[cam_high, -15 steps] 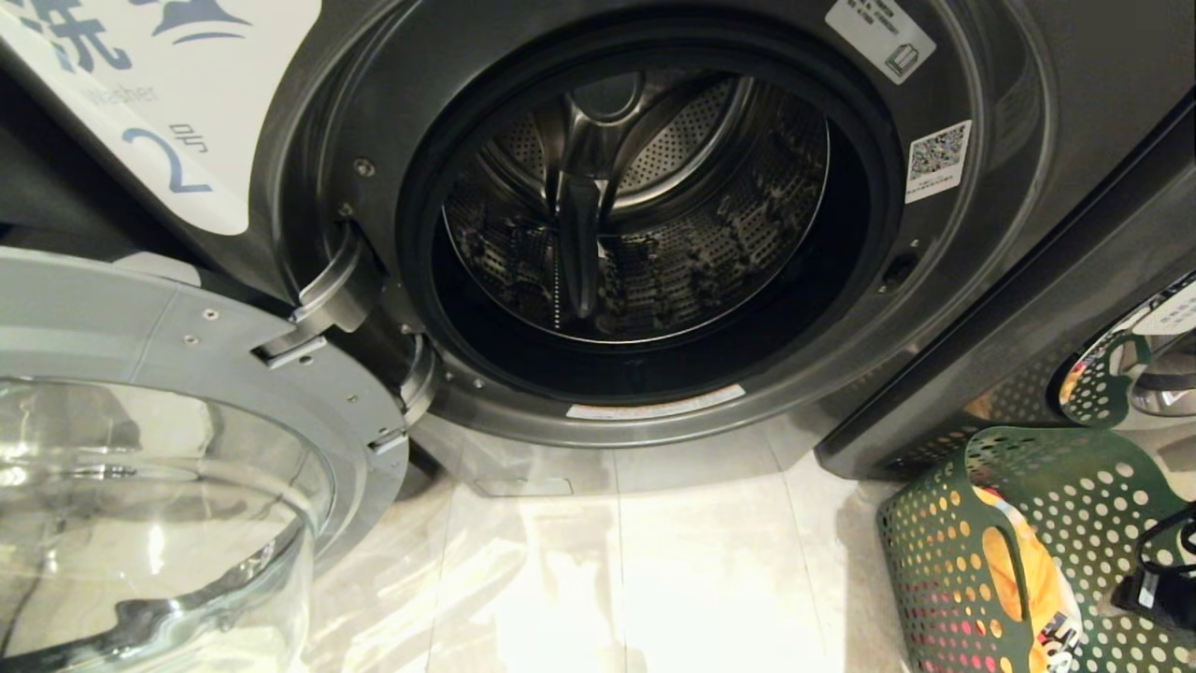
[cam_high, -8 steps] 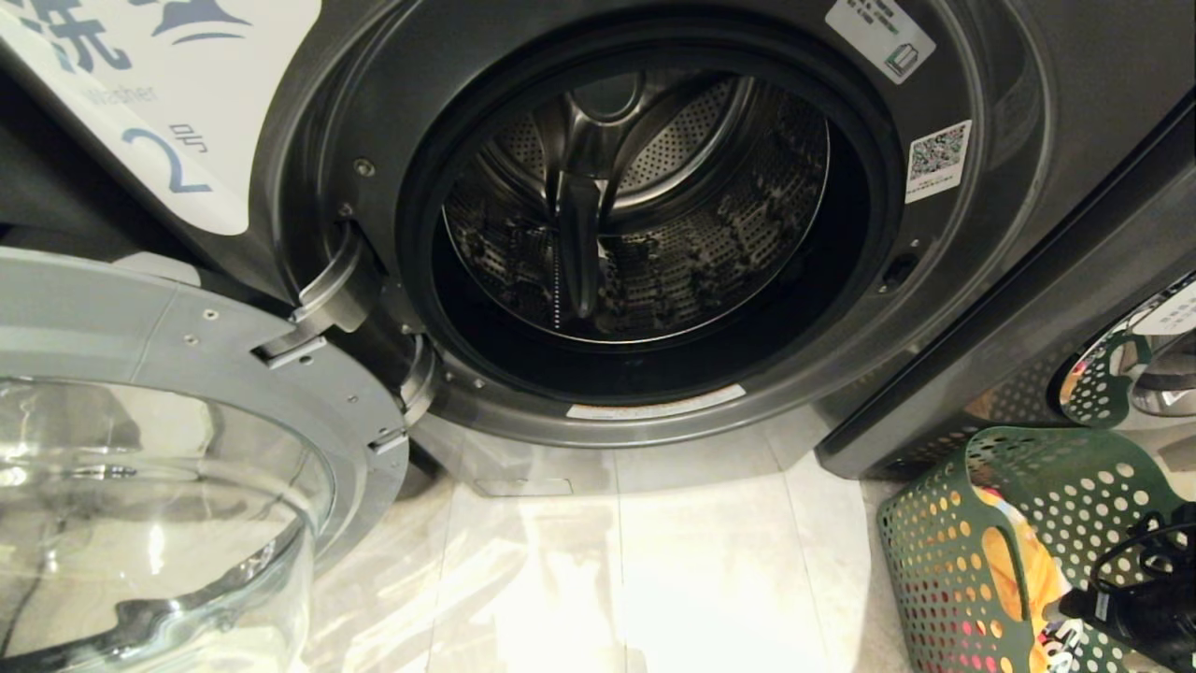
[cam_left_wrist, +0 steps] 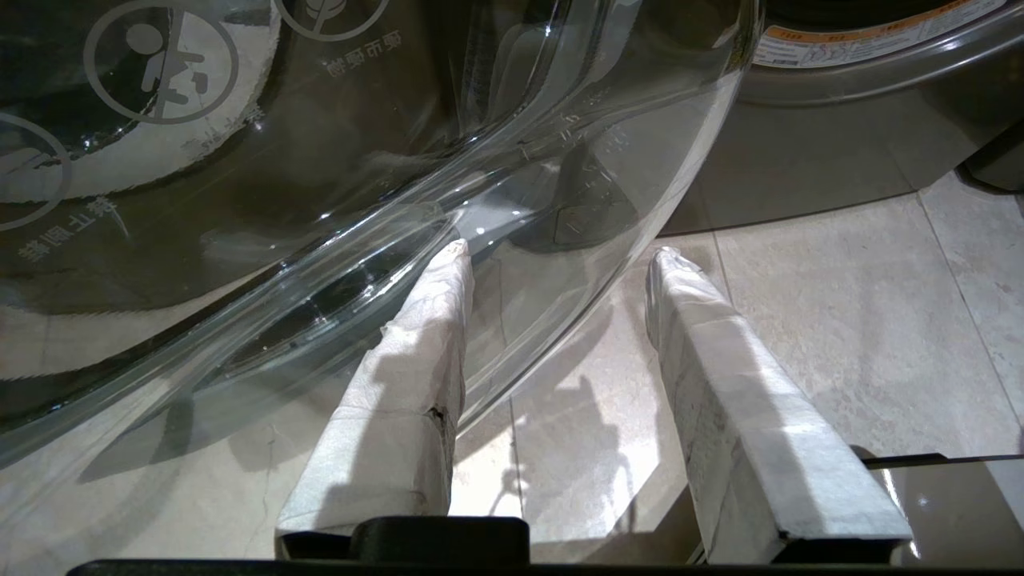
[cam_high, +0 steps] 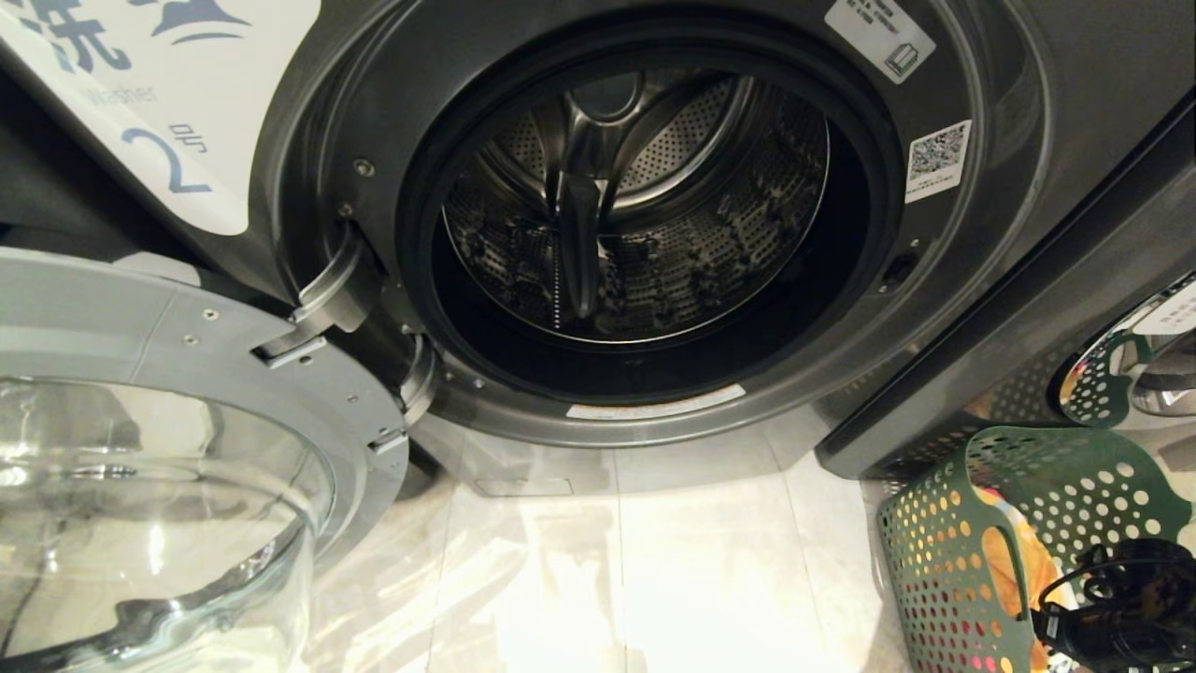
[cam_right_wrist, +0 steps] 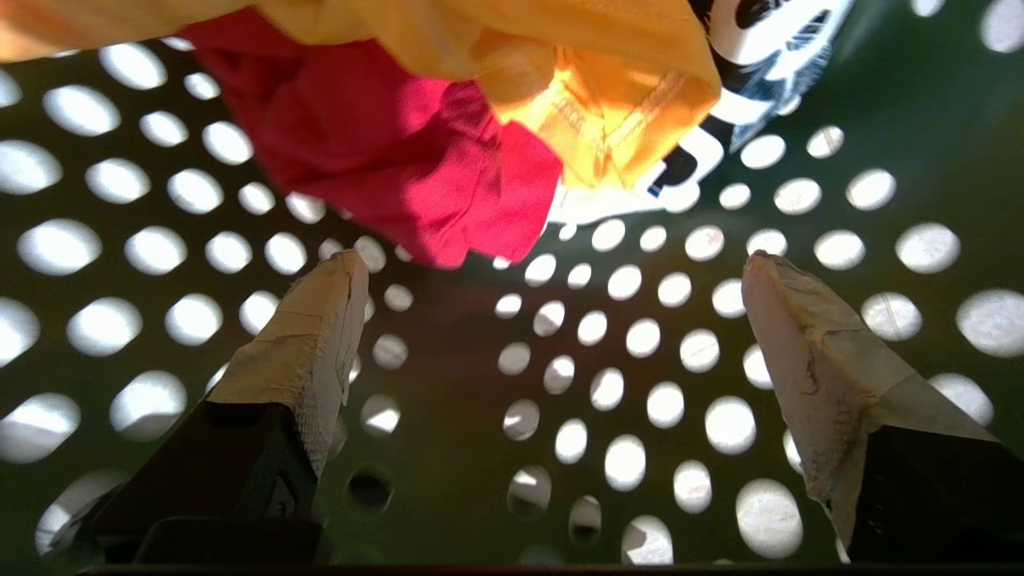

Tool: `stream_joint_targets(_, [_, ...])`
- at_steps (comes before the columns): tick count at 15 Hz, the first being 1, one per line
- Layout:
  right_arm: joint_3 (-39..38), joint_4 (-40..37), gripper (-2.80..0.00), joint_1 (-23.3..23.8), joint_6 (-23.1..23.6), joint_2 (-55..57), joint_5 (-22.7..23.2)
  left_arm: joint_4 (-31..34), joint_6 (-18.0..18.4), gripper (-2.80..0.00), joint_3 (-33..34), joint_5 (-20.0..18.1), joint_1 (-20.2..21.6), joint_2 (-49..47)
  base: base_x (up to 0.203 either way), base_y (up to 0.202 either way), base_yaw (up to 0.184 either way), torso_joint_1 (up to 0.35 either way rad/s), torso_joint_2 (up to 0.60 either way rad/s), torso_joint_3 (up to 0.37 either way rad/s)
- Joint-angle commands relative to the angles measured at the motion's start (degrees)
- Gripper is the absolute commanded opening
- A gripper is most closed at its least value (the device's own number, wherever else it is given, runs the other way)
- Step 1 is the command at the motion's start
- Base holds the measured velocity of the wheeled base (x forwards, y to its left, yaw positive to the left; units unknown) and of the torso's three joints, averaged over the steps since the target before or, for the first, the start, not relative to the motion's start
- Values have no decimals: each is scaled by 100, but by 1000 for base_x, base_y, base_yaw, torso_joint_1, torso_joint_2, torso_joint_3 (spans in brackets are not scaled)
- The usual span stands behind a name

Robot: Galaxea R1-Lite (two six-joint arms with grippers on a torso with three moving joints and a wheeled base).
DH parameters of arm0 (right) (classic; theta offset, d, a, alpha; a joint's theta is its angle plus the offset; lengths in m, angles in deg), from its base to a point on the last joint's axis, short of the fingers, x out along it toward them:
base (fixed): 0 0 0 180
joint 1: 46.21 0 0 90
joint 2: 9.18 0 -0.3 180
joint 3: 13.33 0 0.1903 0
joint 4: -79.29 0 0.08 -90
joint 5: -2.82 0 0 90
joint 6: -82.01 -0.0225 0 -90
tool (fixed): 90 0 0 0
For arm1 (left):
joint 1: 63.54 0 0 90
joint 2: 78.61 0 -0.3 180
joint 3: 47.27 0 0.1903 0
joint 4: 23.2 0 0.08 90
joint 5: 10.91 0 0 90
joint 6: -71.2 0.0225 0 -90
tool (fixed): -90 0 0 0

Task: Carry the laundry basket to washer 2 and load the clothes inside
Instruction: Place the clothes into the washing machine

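The glass door (cam_high: pixel 159 467) of washer 2 (cam_high: pixel 654 234) hangs swung wide at the left, a clear bowl in a grey ring, and the left gripper (cam_left_wrist: pixel 556 256) sits just beside that bowl with its 2 white-wrapped fingers (cam_left_wrist: pixel 416 352) parted about halfway, the clear curved edge of the glass between them, with pale floor tile (cam_left_wrist: pixel 840 336) seen through and beside it; one fingertip lies close against the curved glass, though contact cannot be told. To the right of the door, the washer shows a dark grey front, a white label with a blue "2" (cam_high: pixel 168 159), and a round open mouth with a perforated steel drum (cam_high: pixel 635 206) that holds no garment. Further right, on the floor by the neighbouring machine, stands the laundry basket (cam_high: pixel 944 561), dark green with round holes all over. The right gripper (cam_right_wrist: pixel 552 264) is down inside it, jaws spread wide and empty, the green perforated wall behind them. The clothes (cam_right_wrist: pixel 416 160) lie just beyond the fingertips: a red-pink piece nearest, a yellow-orange one over it, and white fabric with dark print off to the side, none of them pinched.
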Motion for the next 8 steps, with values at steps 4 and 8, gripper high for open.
stream_joint_targets(4, [874, 21, 0, -6, -38, 1227, 16, -1, 3, -280, 0, -1, 0, 0, 0, 0, 0, 0, 0, 0])
stream_joint_targets(8, [1634, 23, 0, -6, -43, 1763, 433, -1, 3, -280, 0, -1, 0, 0, 0, 0, 0, 0, 0, 0])
